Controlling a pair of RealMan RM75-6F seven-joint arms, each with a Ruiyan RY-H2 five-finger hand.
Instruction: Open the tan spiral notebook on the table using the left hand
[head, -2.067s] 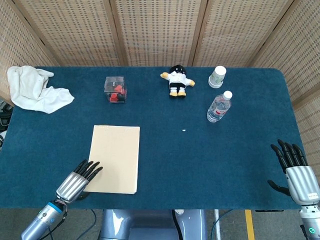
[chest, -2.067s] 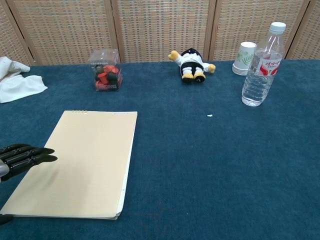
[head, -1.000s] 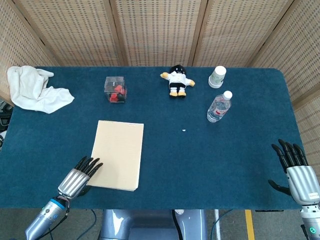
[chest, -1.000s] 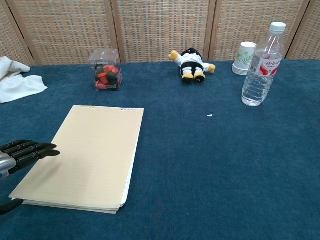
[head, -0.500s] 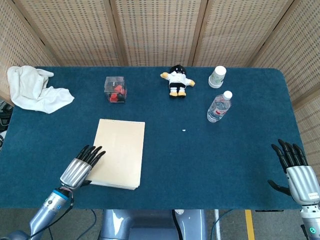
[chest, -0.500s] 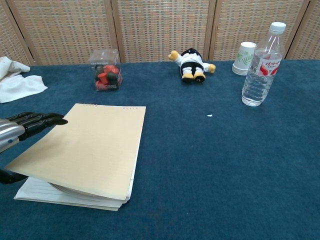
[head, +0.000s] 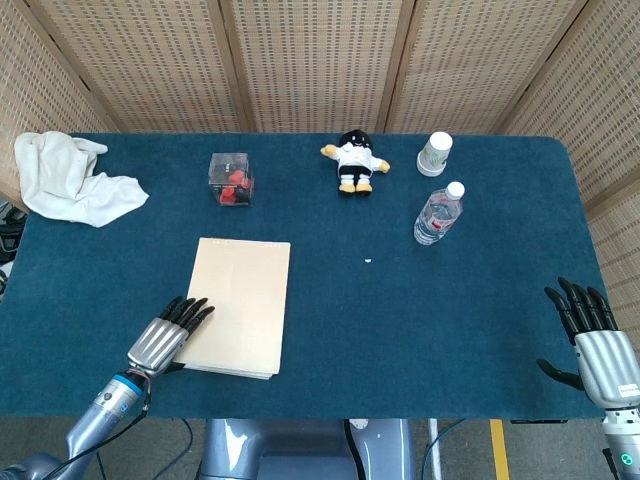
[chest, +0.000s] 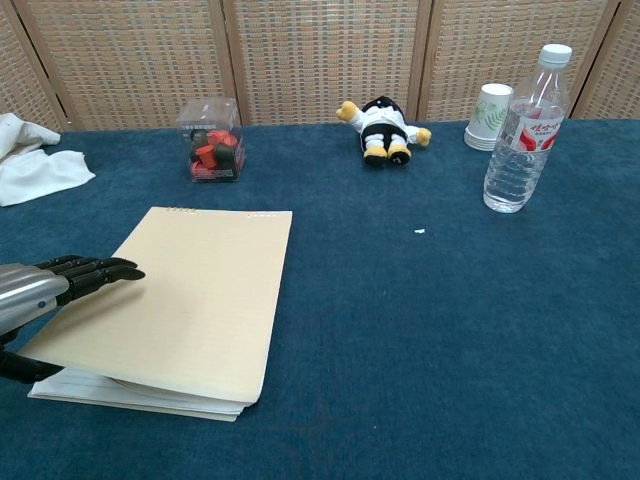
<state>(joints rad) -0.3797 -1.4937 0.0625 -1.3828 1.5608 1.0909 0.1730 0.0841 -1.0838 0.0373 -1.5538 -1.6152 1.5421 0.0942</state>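
Note:
The tan spiral notebook (head: 243, 304) (chest: 195, 297) lies left of the table's middle, its spiral edge on the far side. Its near left corner is raised a little, and white pages (chest: 76, 386) show beneath the cover. My left hand (head: 166, 341) (chest: 52, 287) is at that corner, with its fingers (chest: 103, 271) stretched over the top of the cover and the thumb (chest: 22, 367) underneath. My right hand (head: 591, 336) hovers off the table's near right corner, fingers spread and holding nothing. The chest view does not show it.
Along the far side are a white cloth (head: 67, 179), a clear box of red pieces (head: 231, 180), a small plush toy (head: 353, 160), a paper cup (head: 435, 153) and a water bottle (head: 438, 214). Blue felt (head: 430, 320) covers the table.
The left hand got its thumb under the near left corner and lifted the cover off the pages. Since half a second ago the cover has come lower again. The right hand stayed put.

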